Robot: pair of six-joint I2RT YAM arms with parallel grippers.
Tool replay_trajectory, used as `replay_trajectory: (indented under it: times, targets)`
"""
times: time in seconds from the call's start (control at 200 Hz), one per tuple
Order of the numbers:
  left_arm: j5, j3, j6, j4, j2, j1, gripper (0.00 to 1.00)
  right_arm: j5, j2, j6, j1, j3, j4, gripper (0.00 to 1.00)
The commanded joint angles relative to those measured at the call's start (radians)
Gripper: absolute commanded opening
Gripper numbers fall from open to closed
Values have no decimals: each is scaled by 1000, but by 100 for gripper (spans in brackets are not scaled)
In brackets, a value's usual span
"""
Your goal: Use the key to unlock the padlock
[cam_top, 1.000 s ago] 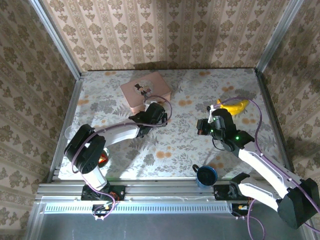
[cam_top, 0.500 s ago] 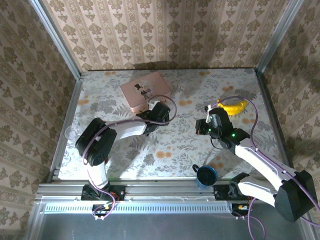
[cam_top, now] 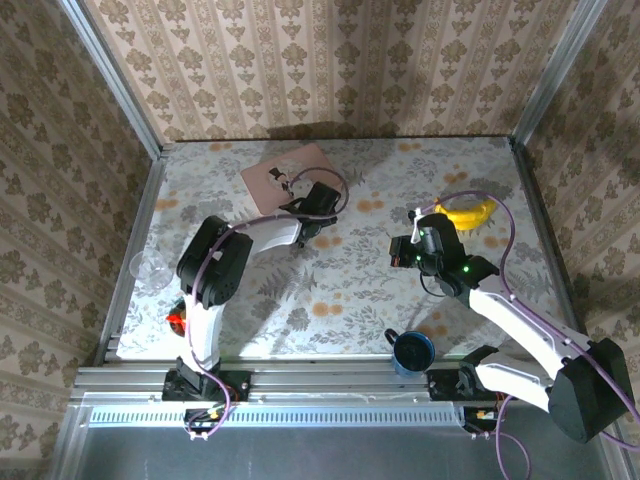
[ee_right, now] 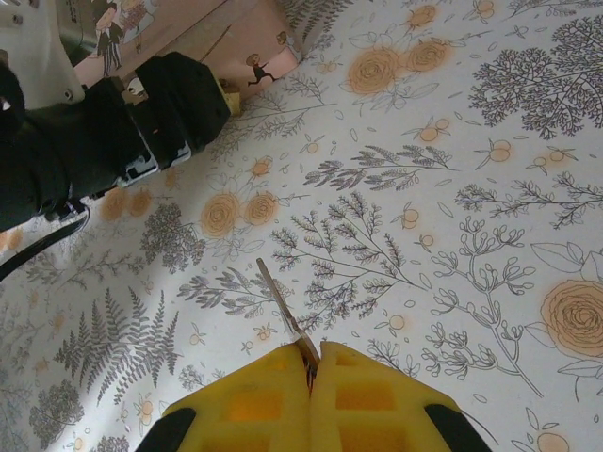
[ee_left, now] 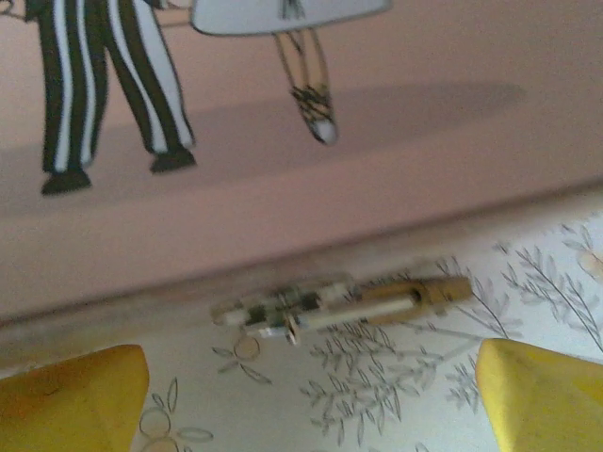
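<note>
A pink box (cam_top: 272, 177) lies far and left, a banana (cam_top: 470, 212) far right, a blue mug (cam_top: 412, 351) near right

Padlock blurring, box and fingertips cropping, key half hiding.
In the left wrist view the small brass-and-silver padlock (ee_left: 344, 306) is lying out of focus against the pink cartoon-printed box (ee_left: 396, 160), which is running off the top and both sides. The yellow foam fingertips (ee_left: 75, 400) of the left gripper (ee_left: 311, 400) are being cut by the bottom corners. The head of the thin silvery metal key (ee_right: 281, 306) is hiding inside the right gripper (ee_right: 311, 367).
</note>
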Motion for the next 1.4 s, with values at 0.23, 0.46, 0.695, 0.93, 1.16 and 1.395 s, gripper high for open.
replay_trajectory:
  times: [0.23, 0.46, 0.695, 0.93, 1.16, 1.395]
  targets:
    - [-48, 96, -74, -19, 65, 11, 92, -43, 48, -9, -6, 48, 41, 0]
    - [-87, 117, -87, -10, 99, 29, 88, -60, 83, -13, -8, 71, 49, 0]
    - [-68, 136, -76, -60, 114, 59, 74, -80, 90, 0, -8, 73, 69, 0]
    - [-82, 74, -56, -99, 58, 62, 66, -91, 81, 14, -8, 55, 89, 0]
    - [-54, -5, -51, -59, -4, 61, 66, -80, 76, 13, -8, 51, 93, 0]
    - [30, 52, -8, -30, 48, 59, 82, -88, 84, 15, -9, 58, 100, 0]
